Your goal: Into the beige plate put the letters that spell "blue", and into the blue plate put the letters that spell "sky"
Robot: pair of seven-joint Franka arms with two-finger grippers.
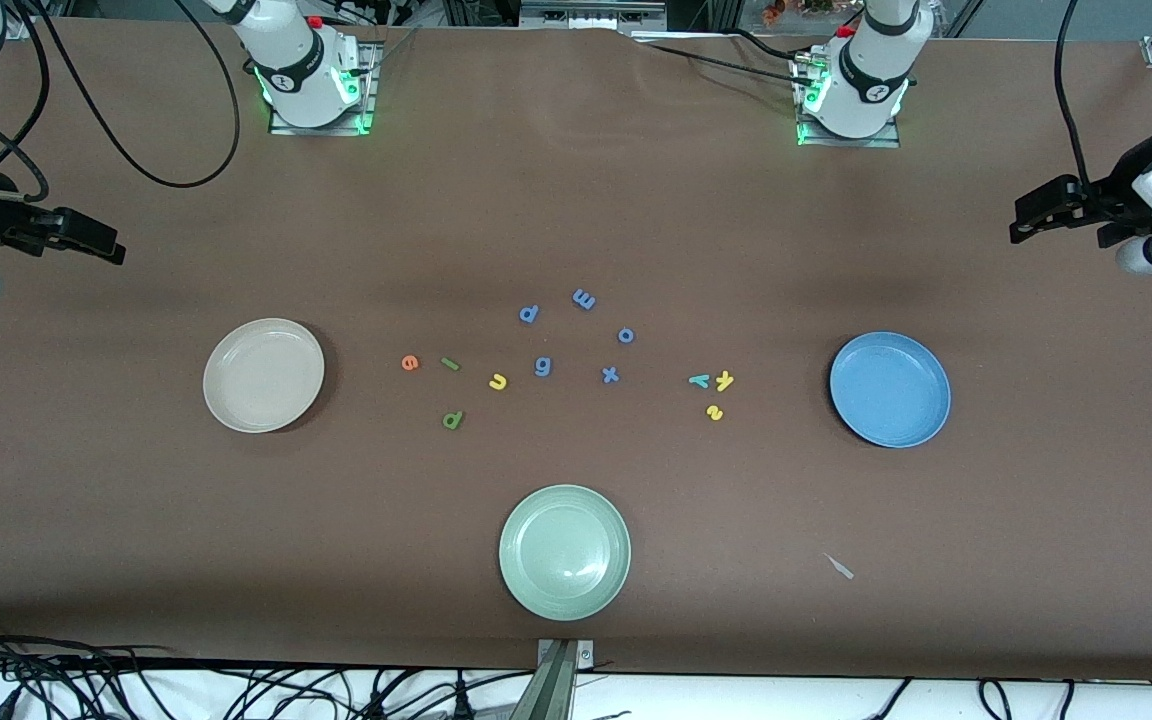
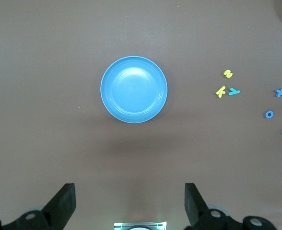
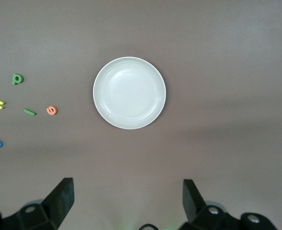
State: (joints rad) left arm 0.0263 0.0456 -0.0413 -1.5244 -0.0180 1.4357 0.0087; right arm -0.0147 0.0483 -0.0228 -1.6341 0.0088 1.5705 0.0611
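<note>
The beige plate [image 1: 264, 375] [image 3: 129, 92] lies toward the right arm's end. Beside it are the orange e [image 1: 410, 363], thin green l [image 1: 450, 364], yellow u [image 1: 498, 381] and dark green p [image 1: 452, 420]. The blue plate [image 1: 890, 389] [image 2: 134, 89] lies toward the left arm's end, with the teal y [image 1: 699, 380], yellow k [image 1: 725, 380] and yellow s [image 1: 715, 412] beside it. My right gripper [image 1: 116, 248] [image 3: 127, 189] hangs open and empty, high over bare table beside the beige plate. My left gripper [image 1: 1018, 225] [image 2: 130, 191] hangs open and empty beside the blue plate.
A pale green plate [image 1: 564, 551] sits nearest the front camera, midway along the table. Several all-blue letters [image 1: 584, 298] lie scattered between the two letter groups. A small pale scrap [image 1: 839, 566] lies nearer the camera than the blue plate.
</note>
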